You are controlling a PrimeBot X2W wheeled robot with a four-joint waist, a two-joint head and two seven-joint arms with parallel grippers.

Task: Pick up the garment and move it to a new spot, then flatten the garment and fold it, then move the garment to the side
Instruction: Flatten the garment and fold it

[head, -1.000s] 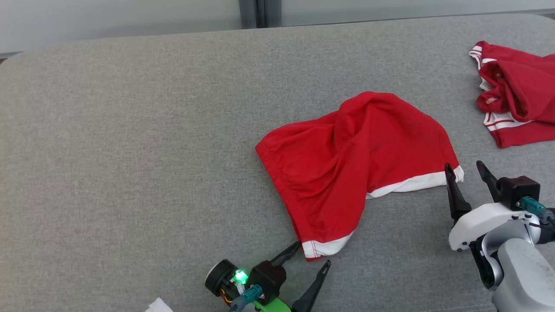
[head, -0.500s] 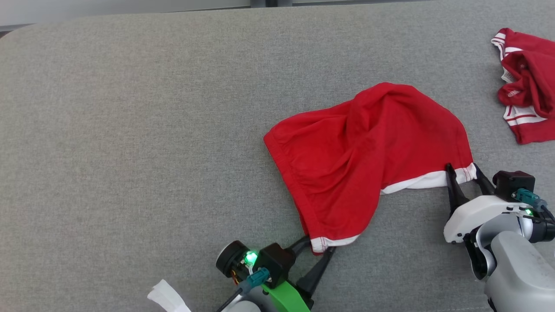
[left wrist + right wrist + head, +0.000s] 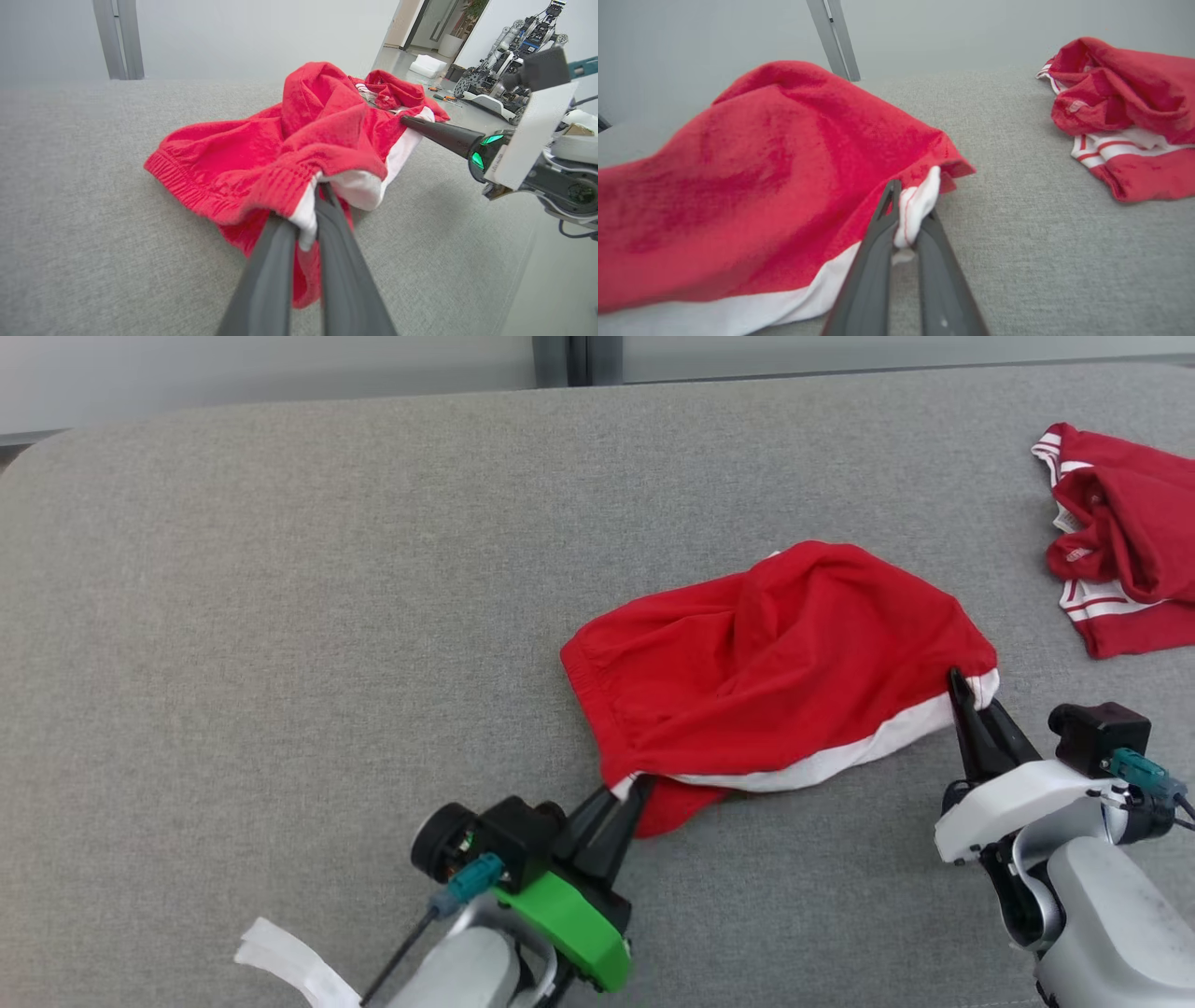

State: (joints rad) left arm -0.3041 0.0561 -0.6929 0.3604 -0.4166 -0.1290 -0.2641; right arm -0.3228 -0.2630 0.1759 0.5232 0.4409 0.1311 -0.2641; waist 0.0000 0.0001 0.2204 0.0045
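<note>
A grey fabric-covered counter (image 3: pixel 280 616) with rounded far corners is seen from above. At the lower left edge lies a white strip (image 3: pixel 289 963), perhaps tape or paper. Just right of it, the left claw (image 3: pixel 633 791), on a wrist with a bright green bracket (image 3: pixel 569 924), is clenched on the near-left corner of the red garment (image 3: pixel 775 653). In the left wrist view, its two dark fingers (image 3: pixel 341 261) pinch a bunched bit of white hem and red cloth, lifted slightly off the counter.

The garment, a pair of red shorts with a white hem band, sits right of centre on the counter. It is rumpled and humped in the middle, with its elastic waistband towards the left.

At the garment's right corner, the right claw (image 3: pixel 963 689) is clenched on the white hem. The right wrist view shows the fabric squeezed between its fingers (image 3: pixel 873 261).

Far right, well apart from the first, a second red garment (image 3: pixel 1120 541) with white stripes lies crumpled near the counter's edge.
</note>
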